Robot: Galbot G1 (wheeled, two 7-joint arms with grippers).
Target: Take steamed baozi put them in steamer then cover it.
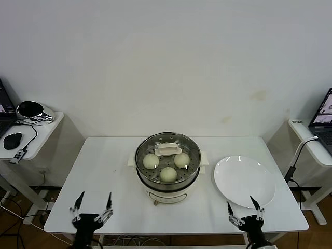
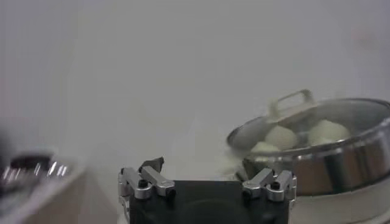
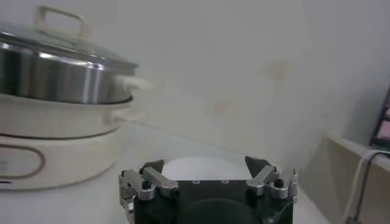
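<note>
A white table point(image 1: 104, 171) stands against a pale wall. At its middle sits the steamer point(image 1: 167, 179), a shiny steel pot on a cream-white base. The cover point(image 1: 167, 158), a clear glass lid with a cream-white handle, rests on top of the steamer. Through the glass, three steamed baozi point(image 1: 167, 173) show on the perforated tray: one toward the robot's left, one toward its right, one nearer the robot. A fourth may sit under the handle, but the lid hides that spot.

Just to the right of the steamer lies a flat white plate point(image 1: 244, 181), with nothing on it.

The left gripper point(image 1: 93, 205) hangs well above the table's near left edge, well apart from the steamer, its fingers spread wide and holding nothing. The right gripper point(image 1: 245, 210) hangs at the near right edge, close to the plate's near rim, fingers likewise spread wide and empty.

Side tables flank the scene, the left one carrying a computer mouse point(image 1: 12, 140).
</note>
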